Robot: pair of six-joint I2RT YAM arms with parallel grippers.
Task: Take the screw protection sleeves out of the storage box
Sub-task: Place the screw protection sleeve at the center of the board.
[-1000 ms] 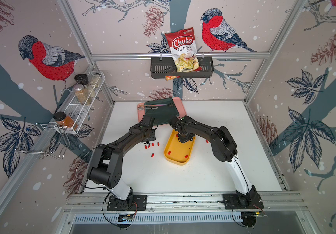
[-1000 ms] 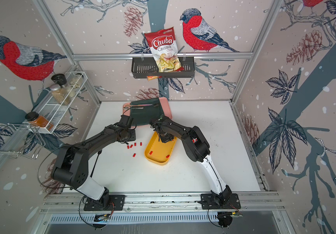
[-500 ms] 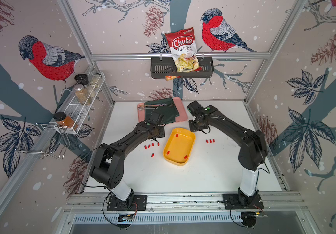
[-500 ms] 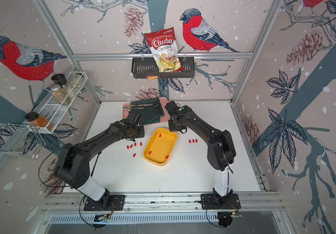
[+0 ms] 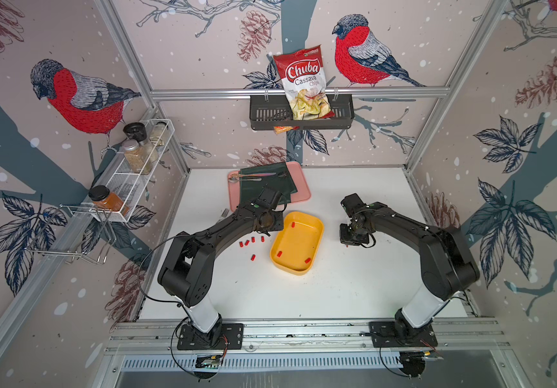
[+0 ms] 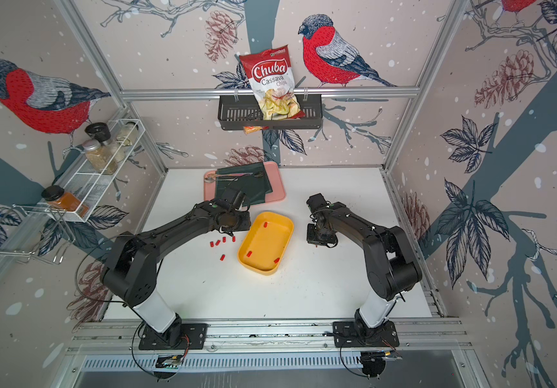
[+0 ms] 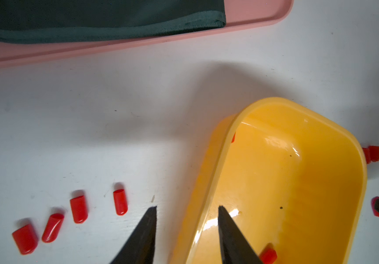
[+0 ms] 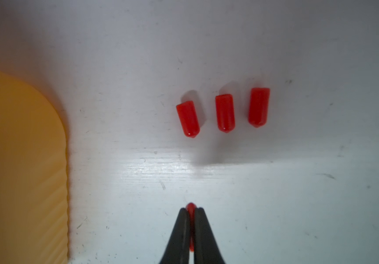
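Sleeve [image 8: 191, 205] pinched by right hand [image 8: 191, 209]: wrist view.

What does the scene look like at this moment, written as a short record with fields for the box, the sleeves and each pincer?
storage box: yellow, on the white table, between the arms
sleeves inside: three
sleeves left of box: five, on the table
sleeves right of box: three, in a row on the table
left pincer: open, empty, over the box's rim
right pincer: shut on one sleeve, over the table
task state: unfinished
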